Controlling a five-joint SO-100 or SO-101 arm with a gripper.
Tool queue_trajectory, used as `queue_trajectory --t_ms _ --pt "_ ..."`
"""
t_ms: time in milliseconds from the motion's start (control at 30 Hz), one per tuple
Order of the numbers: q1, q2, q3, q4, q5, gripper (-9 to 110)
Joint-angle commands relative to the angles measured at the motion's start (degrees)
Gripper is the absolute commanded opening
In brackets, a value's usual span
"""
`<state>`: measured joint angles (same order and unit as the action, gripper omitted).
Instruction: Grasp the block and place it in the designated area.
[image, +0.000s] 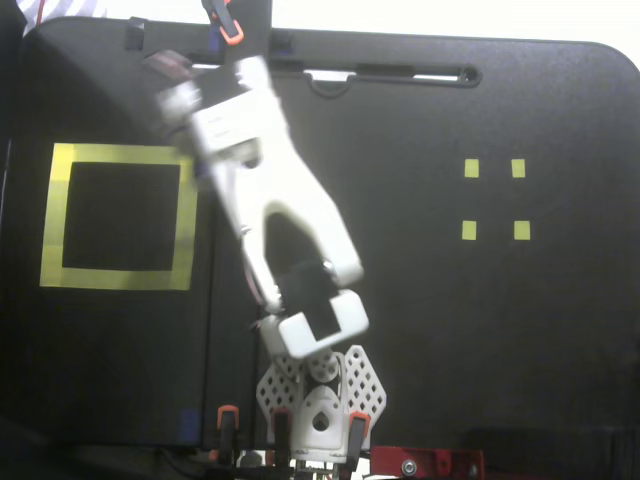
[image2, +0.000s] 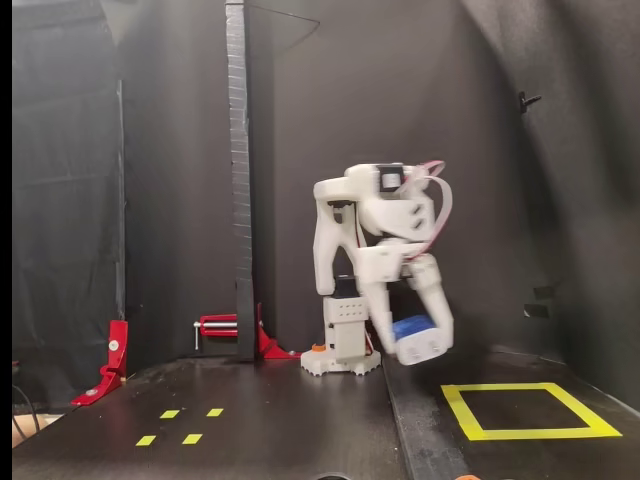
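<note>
Gripper (image2: 420, 338) clamped on the block (image2: 410, 327), held clear of the table, near the back edge of the yellow tape square (image2: 527, 411). Block looks small, rigid and light; flat blue sides seem the best hold, pale flat face left free.

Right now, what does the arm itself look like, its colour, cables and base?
The arm is white plastic with blocky links and dark servo bodies set between them. Thin red and pale cables loop out near its top in the side fixed view. Its base is a white plate perforated with small holes, held by orange-tipped clamps. The gripper is white too, blurred here.
</note>
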<state>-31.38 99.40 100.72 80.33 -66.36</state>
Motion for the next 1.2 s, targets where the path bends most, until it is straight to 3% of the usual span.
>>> queue_trajectory --t_ms 0,467,1167 --pt "-3.7 -0.7 -2.6 1.0 3.6 20" --pt "-14.2 -6.5 -10.2 4.0 14.8 20" --pt "-15.8 -17.1 -13.4 -0.4 20.7 20"
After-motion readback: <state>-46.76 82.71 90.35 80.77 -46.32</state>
